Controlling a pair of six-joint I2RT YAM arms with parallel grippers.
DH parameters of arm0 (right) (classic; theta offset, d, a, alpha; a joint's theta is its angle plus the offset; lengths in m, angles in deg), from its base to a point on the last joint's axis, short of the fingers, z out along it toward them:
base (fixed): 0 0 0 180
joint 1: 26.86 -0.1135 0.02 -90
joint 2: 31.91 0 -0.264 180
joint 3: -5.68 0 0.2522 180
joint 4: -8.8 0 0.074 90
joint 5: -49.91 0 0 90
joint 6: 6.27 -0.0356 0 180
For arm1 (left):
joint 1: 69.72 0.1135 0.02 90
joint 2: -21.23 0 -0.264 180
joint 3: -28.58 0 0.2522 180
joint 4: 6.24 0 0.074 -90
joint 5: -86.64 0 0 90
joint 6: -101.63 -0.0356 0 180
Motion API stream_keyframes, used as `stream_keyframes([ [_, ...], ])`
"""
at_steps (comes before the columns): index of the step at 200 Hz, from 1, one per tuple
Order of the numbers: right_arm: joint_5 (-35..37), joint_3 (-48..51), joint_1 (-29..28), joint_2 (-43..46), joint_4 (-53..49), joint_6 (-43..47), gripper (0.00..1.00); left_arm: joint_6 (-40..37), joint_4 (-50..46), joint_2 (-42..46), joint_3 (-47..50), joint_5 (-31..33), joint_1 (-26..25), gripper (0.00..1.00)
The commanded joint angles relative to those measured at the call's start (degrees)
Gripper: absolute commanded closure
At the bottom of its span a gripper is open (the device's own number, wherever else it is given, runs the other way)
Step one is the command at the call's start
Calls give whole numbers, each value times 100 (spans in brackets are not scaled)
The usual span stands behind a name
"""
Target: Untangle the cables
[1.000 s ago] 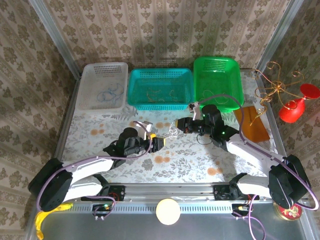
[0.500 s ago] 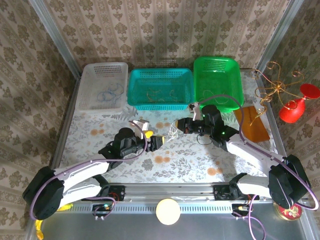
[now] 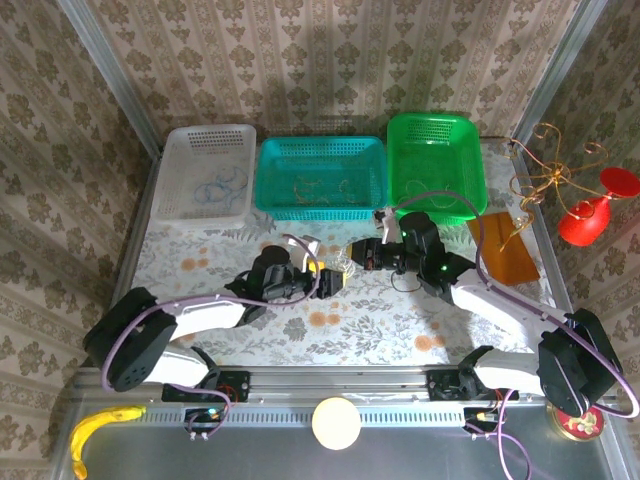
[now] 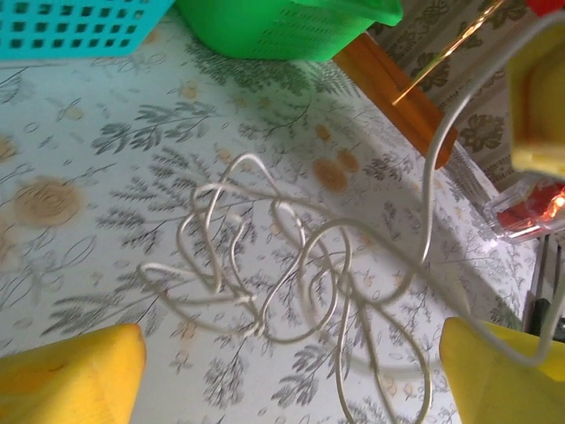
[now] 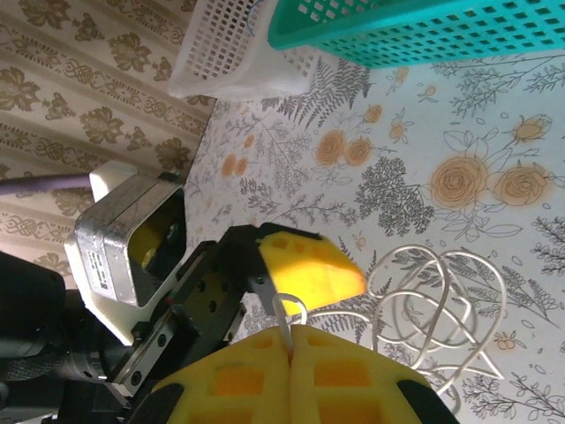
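On the flowered table [image 3: 190, 265], nearside of the teal basket [image 3: 320, 178], the two grippers meet almost tip to tip. The left gripper [image 3: 328, 278] comes in from below the basket's middle; its jaws are spread wide and hold nothing. In its wrist view its yellow fingertips [image 4: 75, 375] stand at either side of the white cable [image 4: 291, 283], apart from it. The right gripper [image 5: 290, 371] reaches in from below the basket's right end; its jaws are pressed together on one strand of the white cable, which rises from the clump to the pinch. One left fingertip sits just beside those closed tips in the right wrist view. The rest of the cable is a loose knot of pale loops between the two grippers, near the basket's front wall but apart from it; whether the lowest loops rest on the cloth I cannot tell.

Inside the teal basket lie thin gold cables [image 3: 322, 187]. The white basket [image 3: 180, 150] stands just beside its left end, with blue cables [image 3: 222, 187] in it; the green basket [image 3: 437, 140] stands just beside its right end. Well to the right of that is a gold wire stand [image 3: 545, 175].
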Motion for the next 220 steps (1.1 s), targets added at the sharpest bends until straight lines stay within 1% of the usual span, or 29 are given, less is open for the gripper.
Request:
stream_keyframes([
  [1,120,-39,-94,-42,81,-74,100,107,679,-385,-223,-165,-53,13],
  [9,115,-49,-112,-36,93,-91,100,151,836,-555,-246,-175,-59,13],
  [18,113,-70,-121,-19,100,-122,100,209,1038,-756,-257,-182,-62,16],
  [26,121,-111,-116,7,99,-143,100,268,1224,-918,-248,-193,-63,21],
  [38,129,-215,-112,60,29,-154,100,355,1529,-1153,-210,-212,-62,32],
  [45,141,-296,-112,85,-24,-152,100,394,1692,-1261,-181,-215,-57,42],
  [56,154,-440,-83,137,-111,-163,100,450,1908,-1399,-107,-217,-53,62],
  [65,156,-561,-41,189,-178,-174,100,494,2052,-1482,-27,-222,-48,75],
  [78,156,-731,54,273,-243,-219,100,547,2200,-1526,116,-189,-38,90],
  [89,127,-864,168,344,-269,-287,100,578,2295,-1534,258,-159,-16,98],
  [108,41,-1099,355,467,-267,-411,100,632,2460,-1477,513,-104,26,100],
  [139,15,-1368,543,669,-246,-532,100,663,2554,-1438,807,-39,65,100],
  [174,64,-1446,681,902,-252,-540,100,698,2622,-1491,979,5,79,100],
  [200,-80,-1815,928,973,-449,-498,100,750,2749,-1636,1043,-12,90,100],
  [214,-174,-2070,986,959,-610,-420,100,810,2905,-1751,1078,-26,102,87],
  [220,-190,-2159,985,949,-673,-374,100,839,2988,-1804,1092,-31,110,84],
])
